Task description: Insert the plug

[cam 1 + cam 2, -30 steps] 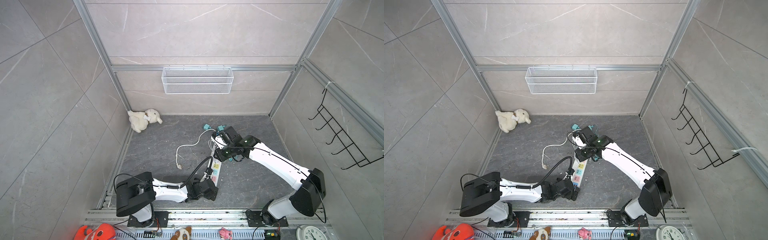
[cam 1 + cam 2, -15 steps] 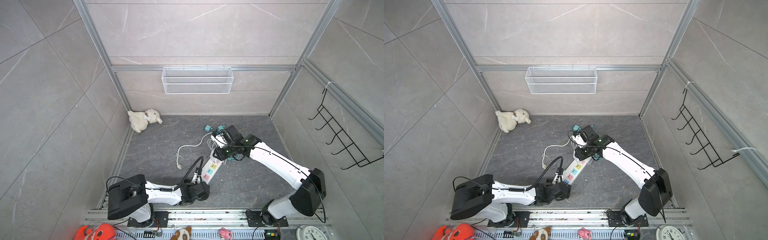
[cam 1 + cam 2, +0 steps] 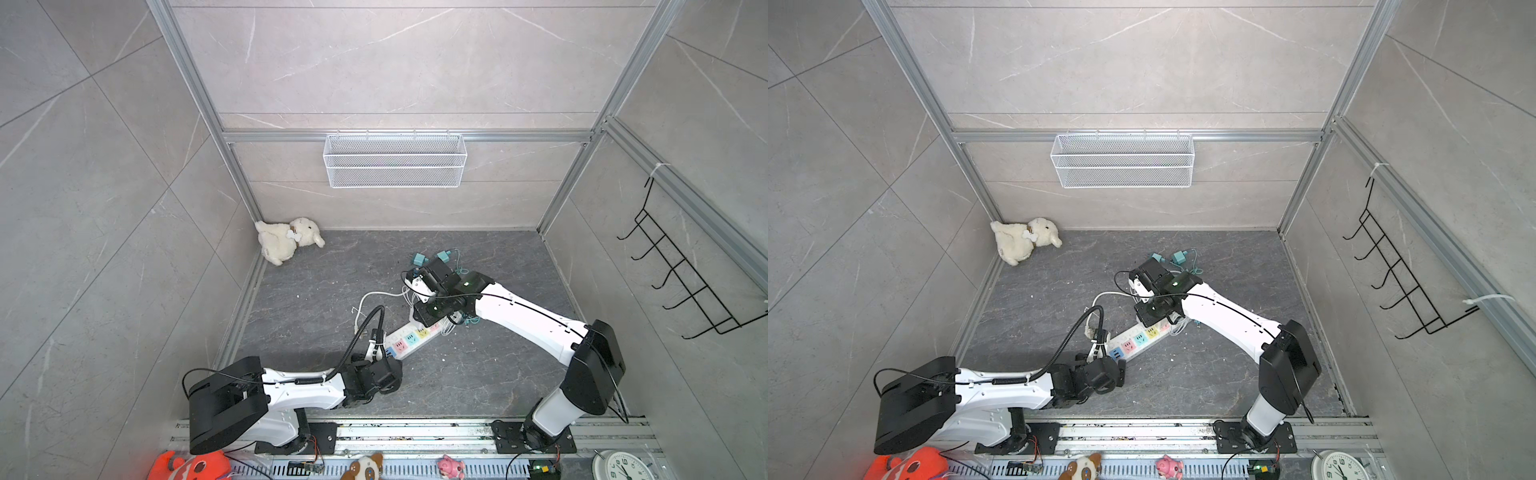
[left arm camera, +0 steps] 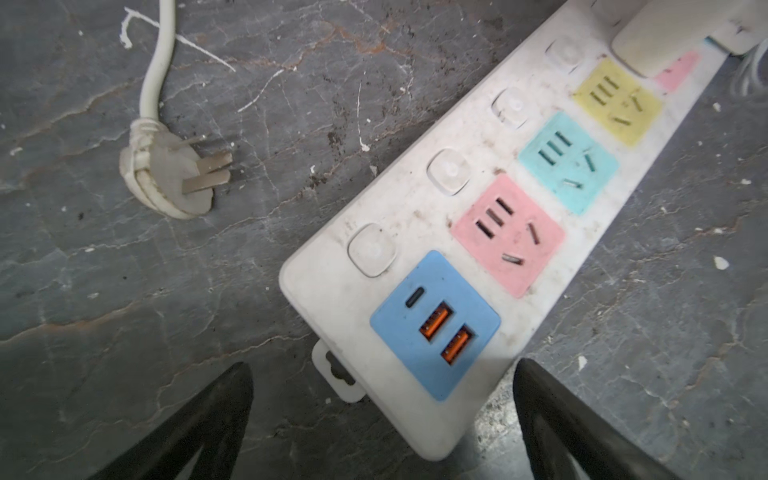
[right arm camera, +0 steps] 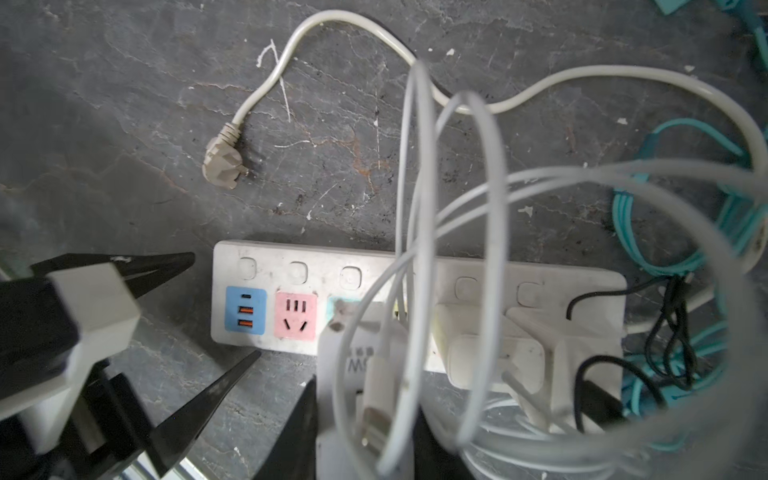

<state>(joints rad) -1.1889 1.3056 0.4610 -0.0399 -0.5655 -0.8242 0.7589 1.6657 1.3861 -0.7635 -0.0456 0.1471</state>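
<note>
Right gripper (image 5: 365,399) clamps charger (image 5: 353,361) over strip's (image 4: 415,199) teal socket (image 4: 567,162); not inserted yet. Left gripper (image 4: 382,365) wide open, empty, at USB end (image 4: 434,324).

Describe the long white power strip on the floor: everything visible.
The long white plastic power strip lies flat on the dark stone-look floor, scuffed and grimy. One end carries a blue USB panel with two orange ports, then pink, teal and yellow sockets, each beside a rounded button. White chargers are plugged in at the far end.
</note>
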